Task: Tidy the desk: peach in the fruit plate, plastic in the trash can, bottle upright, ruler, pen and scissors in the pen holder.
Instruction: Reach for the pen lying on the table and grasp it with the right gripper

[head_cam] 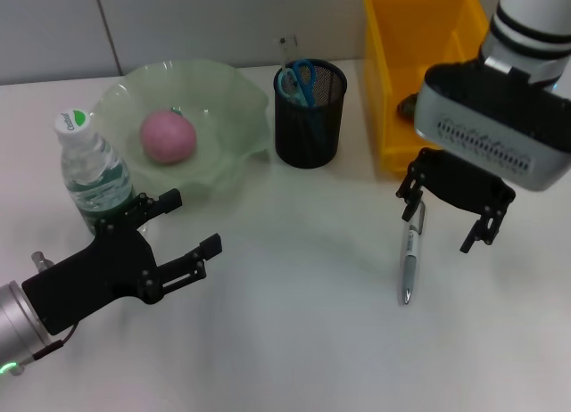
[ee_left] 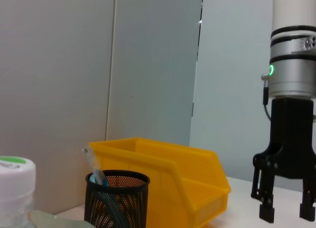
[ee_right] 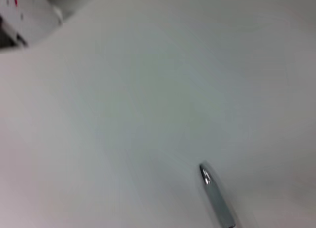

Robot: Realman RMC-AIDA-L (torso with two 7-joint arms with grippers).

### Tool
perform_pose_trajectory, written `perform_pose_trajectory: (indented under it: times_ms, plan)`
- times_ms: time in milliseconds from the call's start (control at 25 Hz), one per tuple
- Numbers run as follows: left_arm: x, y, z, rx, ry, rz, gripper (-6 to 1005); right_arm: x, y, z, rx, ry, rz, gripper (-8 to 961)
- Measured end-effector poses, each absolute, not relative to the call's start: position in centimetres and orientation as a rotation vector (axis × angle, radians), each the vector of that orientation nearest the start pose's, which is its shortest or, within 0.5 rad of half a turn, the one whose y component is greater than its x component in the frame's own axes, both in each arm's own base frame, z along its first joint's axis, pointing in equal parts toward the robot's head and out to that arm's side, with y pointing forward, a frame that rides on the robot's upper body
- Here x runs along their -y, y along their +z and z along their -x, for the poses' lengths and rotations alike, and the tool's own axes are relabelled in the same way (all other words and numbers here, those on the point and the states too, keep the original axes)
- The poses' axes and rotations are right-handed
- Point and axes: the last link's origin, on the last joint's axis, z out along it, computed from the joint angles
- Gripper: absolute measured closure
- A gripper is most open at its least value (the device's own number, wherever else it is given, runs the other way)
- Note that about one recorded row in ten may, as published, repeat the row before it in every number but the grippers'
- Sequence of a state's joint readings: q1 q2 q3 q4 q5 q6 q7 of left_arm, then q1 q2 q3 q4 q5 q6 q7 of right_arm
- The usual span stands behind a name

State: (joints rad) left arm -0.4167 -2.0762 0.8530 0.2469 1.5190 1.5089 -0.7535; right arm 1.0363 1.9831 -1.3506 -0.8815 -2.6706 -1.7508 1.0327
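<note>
Pale wall panels backed a white counter [head_cam: 294, 341], where most of the tidying looked done and the pen seemed the only piece left out.

Behind the right end effector [head_cam: 452, 214], the yellow bin [head_cam: 410, 64] held a dark scrap that could not be made out. Beyond and to the left of that end effector sat the green fruit plate [head_cam: 236, 118] with the peach [head_cam: 168, 136] inside it. Closer, still to its left and farther back, stood the black mesh pen holder [head_cam: 309, 118], already carrying the blue-handled scissors [head_cam: 296, 80] and a clear ruler [head_cam: 285, 48]. The water bottle [head_cam: 92, 169] stood upright just behind the left end effector [head_cam: 176, 226], which hung idle with its fingers spread, low over the counter.

Directly beneath the right end effector lay the pen [head_cam: 409, 259], its cap end between the spread fingers and its silver tip reaching toward the counter's near edge. The end effector hovered above it, not yet touching.

The hazards looked small but real. The fingers sat over one end of the pen, so a grip there could let the long body droop or swing. A slim round barrel might also roll or skid aside if one finger landed first. Later, the crowded holder could block the pen, and a hard push might tip it.
</note>
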Motion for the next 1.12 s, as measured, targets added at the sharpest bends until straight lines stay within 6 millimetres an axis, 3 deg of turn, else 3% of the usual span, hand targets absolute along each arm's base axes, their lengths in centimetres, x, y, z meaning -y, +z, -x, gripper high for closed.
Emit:
perform_pose_trajectory:
  times_ms: [440, 1120]
  plan:
    - [-28.1, -4.2, 28.9, 0.409, -0.962, 2.434, 157, -38.7, -1.1, -15.6, 1.674, -1.092, 2.929, 208]
    - [-27.6, -3.9, 29.3, 0.42, -0.969, 2.41, 157, -39.2, -3.1, -16.1, 1.838, -1.056, 2.854, 207]
